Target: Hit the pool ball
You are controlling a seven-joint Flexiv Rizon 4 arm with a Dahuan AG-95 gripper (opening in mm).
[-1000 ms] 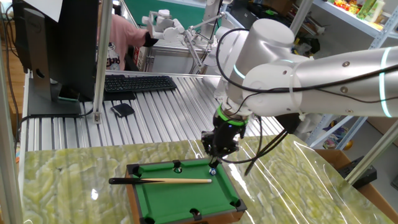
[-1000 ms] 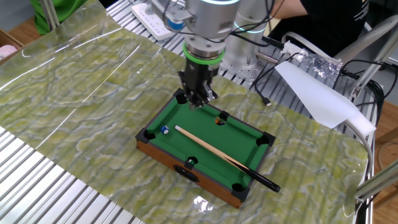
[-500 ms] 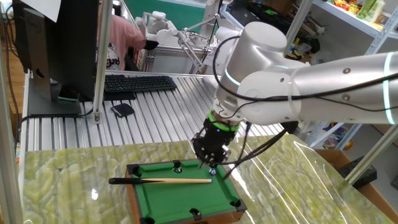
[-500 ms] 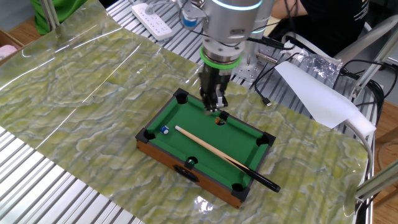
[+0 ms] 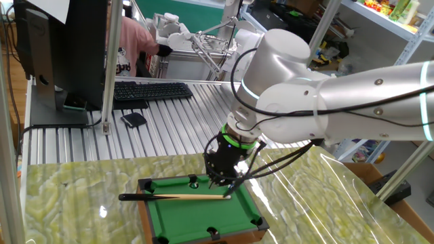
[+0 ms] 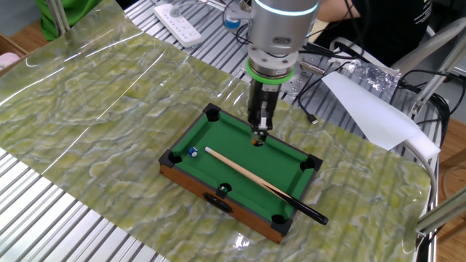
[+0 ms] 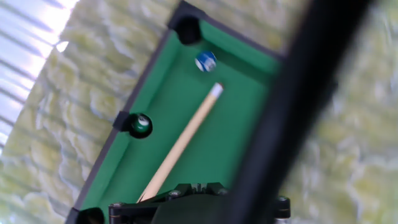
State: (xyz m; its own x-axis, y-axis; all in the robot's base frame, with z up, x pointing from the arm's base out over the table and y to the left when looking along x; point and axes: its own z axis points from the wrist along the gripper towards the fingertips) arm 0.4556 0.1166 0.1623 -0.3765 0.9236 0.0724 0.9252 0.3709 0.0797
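The pool ball (image 6: 193,152), tiny, glossy and bluish-white, rests on the green felt near a corner pocket of the miniature pool table (image 6: 191,180). In the hand view the pool ball (image 7: 206,61) lies just past the pale tip of the tan cue stick (image 7: 183,140). The cue stick (image 6: 247,175) lies loose and diagonal on the felt, its black end sticking out over a short end rail. My gripper (image 6: 260,131) is shut on nothing and hangs well above the middle part of the table, apart from ball and cue. The closed gripper (image 7: 198,186) shows at the hand view's bottom edge.
A dark blurred bar (image 7: 292,106) crosses the hand view diagonally and hides the table's right part. A side pocket (image 7: 140,124) holds something green. The table (image 5: 146,217) stands on a green marbled mat (image 6: 95,102). A keyboard (image 5: 150,91) and a monitor stand behind.
My shut gripper has travelled high above the table from the ball's end towards the middle and turned about its axis. Ball and cue have not moved.
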